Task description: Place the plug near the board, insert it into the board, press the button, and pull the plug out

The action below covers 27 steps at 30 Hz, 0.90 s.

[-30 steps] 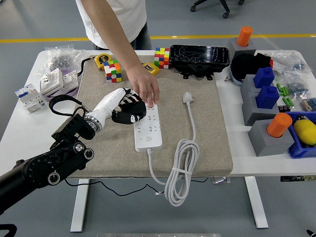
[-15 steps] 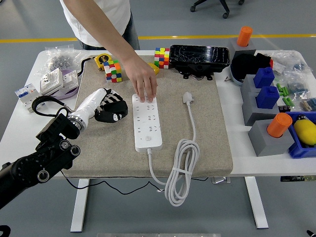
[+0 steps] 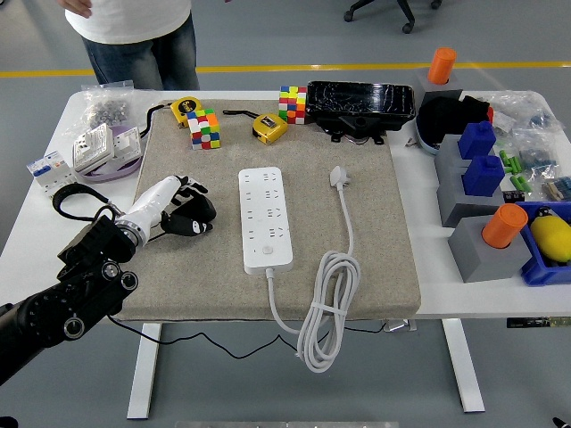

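- Plug (image 3: 338,176) is the black adapter with a black cord, at my left fingers.
- I read the long axis of the strip's own white plug as running 12-to-6, parallel to the power strip (image 3: 265,219), which sits just to its 9 o'clock side, apart from it.
- My left hand (image 3: 183,214) hovers over the mat at the strip's 9 o'clock side; its fingers look loosely spread and hold nothing.
- The plug lies right at that hand's fingers, on the strip's 9 o'clock side, so I judge the reach need not cross over the strip.
- The right arm is out of view, so the left hand is the only one I can weigh here.
- A person (image 3: 134,36) stands at the far left corner, hands off the desk.
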{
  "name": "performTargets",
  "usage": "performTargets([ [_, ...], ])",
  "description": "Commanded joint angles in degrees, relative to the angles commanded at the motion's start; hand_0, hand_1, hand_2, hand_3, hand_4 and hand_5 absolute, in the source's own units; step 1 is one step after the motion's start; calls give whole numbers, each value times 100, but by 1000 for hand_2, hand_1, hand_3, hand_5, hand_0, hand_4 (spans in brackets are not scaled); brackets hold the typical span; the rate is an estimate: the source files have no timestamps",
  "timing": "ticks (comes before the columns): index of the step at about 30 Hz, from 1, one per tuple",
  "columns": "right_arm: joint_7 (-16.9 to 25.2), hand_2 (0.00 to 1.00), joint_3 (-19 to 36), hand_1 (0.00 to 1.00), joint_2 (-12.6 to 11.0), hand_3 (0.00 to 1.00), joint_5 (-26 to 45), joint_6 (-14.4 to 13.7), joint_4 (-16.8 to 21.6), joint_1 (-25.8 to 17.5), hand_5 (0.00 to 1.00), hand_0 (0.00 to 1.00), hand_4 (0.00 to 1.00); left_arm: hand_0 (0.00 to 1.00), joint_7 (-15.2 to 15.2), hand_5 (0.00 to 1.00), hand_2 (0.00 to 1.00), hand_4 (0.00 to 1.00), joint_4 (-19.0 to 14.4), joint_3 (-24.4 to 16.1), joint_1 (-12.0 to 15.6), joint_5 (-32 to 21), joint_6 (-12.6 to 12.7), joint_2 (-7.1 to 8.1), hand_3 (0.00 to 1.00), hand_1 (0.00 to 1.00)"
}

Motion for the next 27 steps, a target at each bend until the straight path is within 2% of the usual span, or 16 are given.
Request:
performTargets([
  [3, 0, 726, 3, 722, 9, 733, -4, 2, -4, 7, 671, 754, 998, 998, -170, 574, 998, 998, -124, -242, 125, -9, 95, 35, 998, 998],
  [4, 2, 726, 8, 722, 11, 733, -7, 2, 0, 14, 671, 754, 998, 998, -311, 574, 998, 998, -201, -354, 191, -87, 202, 55, 998, 998],
  [5, 3, 726, 14, 722, 14, 733, -11, 1, 1, 20, 671, 754, 998, 998, -465, 574, 998, 998, -263, -434, 243, -190, 333, 71, 998, 998],
  [6, 3, 724, 18, 722, 17, 733, -15, 1, 1, 25, 671, 754, 998, 931, -644, 405, 998, 998, -310, -495, 283, -318, 492, 84, 998, 998],
  [9, 6, 724, 34, 722, 17, 733, -22, -4, 9, 44, 671, 754, 998, 931, -1301, 405, 998, 998, -558, -851, 498, -940, 1053, 139, 998, 998],
  [11, 6, 724, 48, 722, 18, 733, -27, -10, 6, 54, 671, 754, 998, 931, -1663, 405, 998, 998, -717, -1131, 638, -1424, 1203, 188, 998, 998],
  [12, 4, 723, 50, 723, 18, 733, -32, -12, 3, 60, 672, 753, 998, 554, -1773, 263, 548, 867, -771, -1236, 690, -1648, 1234, 210, 569, 588],
  [13, 3, 723, 50, 723, 15, 733, -35, -13, 4, 68, 672, 753, 998, 554, -1872, 263, 548, 867, -818, -1345, 742, -1908, 1269, 228, 569, 588],
  [17, 11, 723, 55, 723, 0, 733, -43, -21, 35, 112, 672, 753, 998, 554, -2015, 263, 548, 867, -1028, -1829, 968, -2876, 1317, 302, 569, 588],
  [18, 12, 723, 53, 722, 0, 732, -42, -21, 34, 124, 672, 753, 998, 492, -2031, 246, 535, 828, -1068, -1925, 1007, -3086, 1322, 318, 563, 527],
  [19, 11, 723, 50, 722, 0, 732, -43, -20, 30, 137, 672, 753, 998, 492, -2043, 246, 535, 828, -1104, -2017, 1040, -3257, 1326, 333, 563, 527],
  [27, 10, 724, 99, 722, 7, 733, -73, -12, -14, 279, 671, 753, 998, 485, -1958, 228, 532, 806, -1320, -2519, 1179, -3318, 1289, 418, 563, 515],
])
